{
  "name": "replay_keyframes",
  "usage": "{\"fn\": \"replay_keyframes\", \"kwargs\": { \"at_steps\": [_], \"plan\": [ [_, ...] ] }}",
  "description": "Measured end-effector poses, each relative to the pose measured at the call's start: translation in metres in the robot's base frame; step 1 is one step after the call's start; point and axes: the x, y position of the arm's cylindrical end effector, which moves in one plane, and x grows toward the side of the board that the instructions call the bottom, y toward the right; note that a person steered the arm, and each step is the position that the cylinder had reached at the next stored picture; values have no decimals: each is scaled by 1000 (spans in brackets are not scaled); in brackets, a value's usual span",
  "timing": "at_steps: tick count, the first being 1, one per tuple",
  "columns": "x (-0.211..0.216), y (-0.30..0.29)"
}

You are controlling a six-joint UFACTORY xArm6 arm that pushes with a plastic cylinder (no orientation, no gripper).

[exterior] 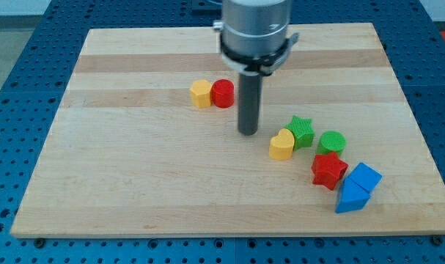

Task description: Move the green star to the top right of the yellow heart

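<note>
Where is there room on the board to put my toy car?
Bare wood fills the view's left, below the yellow block and red cylinder. It is crowded at the right, around the yellow heart, green star and red star.

On the wooden board [134, 183], my tip [248, 133] is standing just to the view's left of the yellow heart [281, 144]. The green star [301, 131] is touching the heart at its upper right. The green cylinder [331, 142] is lying right of the star, with the red star [328, 170] below it. The blue cube [364, 177] and blue triangular block [351, 198] are sitting further right and lower. The yellow hexagonal block [201, 94] and red cylinder [223, 94] are touching, up and left of the tip.
</note>
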Motion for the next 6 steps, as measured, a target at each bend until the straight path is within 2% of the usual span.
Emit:
{"fn": "replay_keyframes", "kwargs": {
  "at_steps": [1,2,4,6],
  "plan": [
    [41,-14],
    [77,-4],
    [80,55],
    [49,95]
  ]
}}
